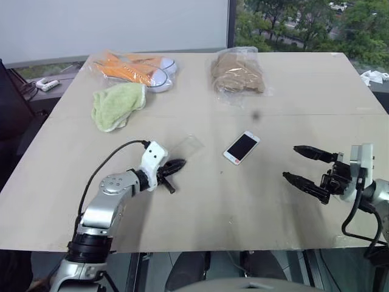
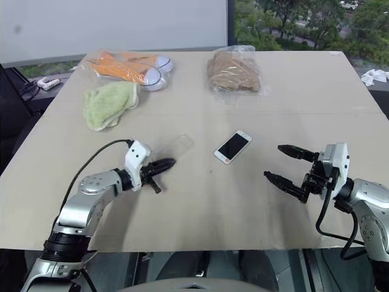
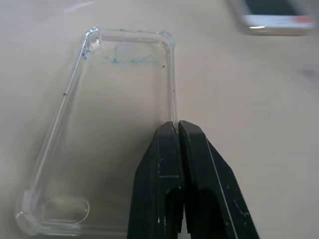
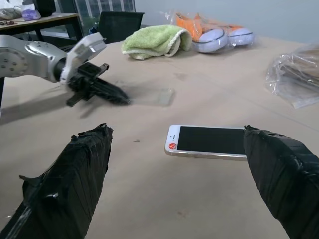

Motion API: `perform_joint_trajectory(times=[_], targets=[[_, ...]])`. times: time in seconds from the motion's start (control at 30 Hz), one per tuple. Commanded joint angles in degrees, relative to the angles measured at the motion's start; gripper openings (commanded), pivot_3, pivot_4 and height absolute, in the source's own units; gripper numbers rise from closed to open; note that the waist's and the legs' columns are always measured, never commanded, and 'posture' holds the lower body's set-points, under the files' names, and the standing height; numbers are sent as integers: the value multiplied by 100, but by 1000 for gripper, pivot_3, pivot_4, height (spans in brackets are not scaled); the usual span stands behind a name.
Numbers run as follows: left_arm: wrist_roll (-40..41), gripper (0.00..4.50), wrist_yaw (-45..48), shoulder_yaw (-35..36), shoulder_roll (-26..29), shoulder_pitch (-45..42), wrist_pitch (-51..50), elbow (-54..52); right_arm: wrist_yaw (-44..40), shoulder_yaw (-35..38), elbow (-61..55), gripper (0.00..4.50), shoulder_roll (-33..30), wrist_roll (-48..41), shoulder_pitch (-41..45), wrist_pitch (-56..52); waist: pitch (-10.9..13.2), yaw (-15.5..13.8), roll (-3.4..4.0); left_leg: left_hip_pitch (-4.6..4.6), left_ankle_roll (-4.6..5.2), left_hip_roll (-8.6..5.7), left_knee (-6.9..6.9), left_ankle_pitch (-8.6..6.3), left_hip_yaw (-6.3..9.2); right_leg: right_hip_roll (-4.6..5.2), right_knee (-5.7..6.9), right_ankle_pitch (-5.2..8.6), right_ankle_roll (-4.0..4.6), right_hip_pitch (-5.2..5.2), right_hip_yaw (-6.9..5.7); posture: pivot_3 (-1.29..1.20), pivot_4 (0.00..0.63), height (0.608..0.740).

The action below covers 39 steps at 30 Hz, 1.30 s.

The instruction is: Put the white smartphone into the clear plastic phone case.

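On the tan tabletop [image 1: 200, 207], items as follows.

Clear plastic phone case [image 3: 114, 124]: lies flat left of centre, open side up, one long rim pinched between the fingers of the left gripper [image 3: 178, 130]. Fingers pressed together on that thin rim; hold is at one edge only.

White smartphone [image 1: 241, 147]: screen up, just right of the case and apart from it, near table centre, lying at a slant. Not held.

Right gripper [image 1: 307, 167]: jaws spread wide, empty, hovering above the table to the right of the phone, pointed toward it.

Other stock, far side: green towel [image 1: 117, 104], bagged orange-and-white shoes [image 1: 135, 69], crumpled clear bag of brown material [image 1: 237, 72].

Risk notes: the rim grip looks slight, so the flexible case may slip out or twist when lifted. The phone lies flush on the surface; wide fingers closing on it could push it across the table rather than seize it, possibly into the case.
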<state>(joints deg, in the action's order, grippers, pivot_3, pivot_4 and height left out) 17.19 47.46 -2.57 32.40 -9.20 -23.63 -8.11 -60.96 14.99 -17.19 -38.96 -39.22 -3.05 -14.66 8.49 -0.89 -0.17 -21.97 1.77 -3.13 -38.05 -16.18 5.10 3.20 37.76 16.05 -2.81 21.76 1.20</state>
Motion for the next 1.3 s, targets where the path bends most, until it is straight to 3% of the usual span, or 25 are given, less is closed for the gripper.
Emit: perform_joint_trajectory(times=[0.03,0.37,0.77,0.87,1.13,1.3], targets=[[374,33,632,-235,148,-9,21,-742,-71,145,16,4500,-30,14,-45,112,1,-5,-1,-1,0,0,-1,0,1,1,-2,0,0,0,-2,0,150,740],[474,33,1805,-896,428,-328,219,-706,-863,54,-80,4500,-641,619,-1058,471,2,7,0,2,23,1,-2,-13,-1,0,2,0,0,-2,-1,0,150,740],[-27,33,2264,-1403,448,-890,661,-150,-627,238,-655,4500,-706,350,-1133,202,5,6,-5,0,2,0,-6,0,0,-4,1,1,0,-2,-2,0,150,740],[-30,818,2294,-1411,433,-898,627,-155,-565,264,-699,4500,-708,262,-1048,121,5,9,-5,1,4,1,-6,-2,0,-4,2,1,0,-2,-2,0,150,740],[-14,4484,2273,-1205,556,-817,693,-190,-536,230,-628,4500,-723,197,-801,0,5,10,-5,0,4,1,-7,-1,0,-4,3,1,0,-2,-3,0,150,740],[289,4484,2120,-542,850,-575,590,-325,-182,29,-353,4500,-691,431,-345,-196,5,38,-6,3,4,2,-7,-2,0,-5,5,1,0,-1,-1,0,150,740]])
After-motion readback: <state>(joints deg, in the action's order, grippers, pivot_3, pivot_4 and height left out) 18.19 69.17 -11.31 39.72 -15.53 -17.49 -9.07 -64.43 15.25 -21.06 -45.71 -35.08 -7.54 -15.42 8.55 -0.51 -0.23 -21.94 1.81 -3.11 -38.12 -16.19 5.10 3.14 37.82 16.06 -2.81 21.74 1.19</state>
